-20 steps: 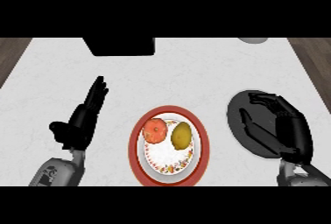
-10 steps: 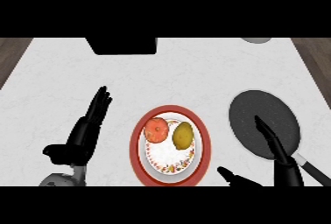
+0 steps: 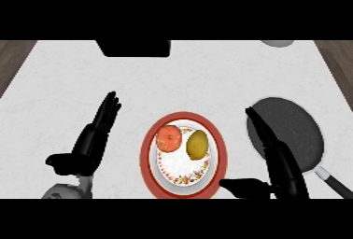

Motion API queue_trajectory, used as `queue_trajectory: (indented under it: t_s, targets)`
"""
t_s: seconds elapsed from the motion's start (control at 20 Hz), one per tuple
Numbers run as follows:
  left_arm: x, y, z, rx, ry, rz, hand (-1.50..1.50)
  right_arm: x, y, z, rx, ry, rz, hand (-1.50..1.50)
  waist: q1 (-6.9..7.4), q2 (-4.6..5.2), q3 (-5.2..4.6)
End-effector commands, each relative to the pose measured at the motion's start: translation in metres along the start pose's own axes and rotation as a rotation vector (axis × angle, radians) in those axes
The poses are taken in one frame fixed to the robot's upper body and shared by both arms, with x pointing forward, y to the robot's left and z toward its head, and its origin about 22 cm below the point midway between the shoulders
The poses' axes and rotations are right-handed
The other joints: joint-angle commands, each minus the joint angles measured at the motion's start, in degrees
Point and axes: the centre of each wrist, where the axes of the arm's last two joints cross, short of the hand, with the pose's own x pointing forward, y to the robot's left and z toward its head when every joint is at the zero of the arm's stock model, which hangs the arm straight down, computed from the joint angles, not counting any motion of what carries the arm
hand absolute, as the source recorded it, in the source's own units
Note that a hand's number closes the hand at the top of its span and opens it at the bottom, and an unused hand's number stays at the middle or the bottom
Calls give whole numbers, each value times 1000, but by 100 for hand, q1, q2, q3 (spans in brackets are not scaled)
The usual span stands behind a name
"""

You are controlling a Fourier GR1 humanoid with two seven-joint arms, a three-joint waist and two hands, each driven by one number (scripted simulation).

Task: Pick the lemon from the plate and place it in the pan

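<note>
No readable text, labels, brands, numbers or signs anywhere. Plate (image 3: 153, 154) rim carries only patterned orange-brown decoration at 6 o'clock, no letters. Pan (image 3: 293, 135) surface plain dark, unmarked.

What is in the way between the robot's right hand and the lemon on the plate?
Nothing visible. The right hand is open beside the plate, and the lemon lies uncovered on its near side. The orange fruit sits on the lemon's far side. The pan lies clear to the right.
</note>
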Motion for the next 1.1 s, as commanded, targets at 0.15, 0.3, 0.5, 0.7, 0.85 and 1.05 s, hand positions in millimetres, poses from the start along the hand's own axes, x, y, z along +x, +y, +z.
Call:
queue_trajectory:
  t_s: [0.15, 0.3, 0.5, 0.7, 0.85, 1.05]
  targets:
    - [-9, -5, 9, -8, 4, 7, 0, 30, 32, -29, 237, 128, 291, -150, 45, 7, 1]
    - [4, 11, -2, 5, -1, -13, 0, 19, 40, -44, 337, 168, 337, -150, 8, 3, 9]
    - [0, -4, -3, -4, 9, 9, 0, 34, 86, -47, 367, 204, 421, -150, -25, -3, 10]
    - [-4, 4, 6, -5, -4, 5, 0, 9, 106, -42, 367, 235, 411, -150, -44, -6, 11]
    - [5, -8, 9, 8, -8, 4, 0, 35, 98, -47, 361, 239, 386, -150, -47, -10, 11]
    - [-8, 8, -1, -8, 10, -13, 0, 31, 97, -66, 342, 269, 379, -150, -50, -6, 11]
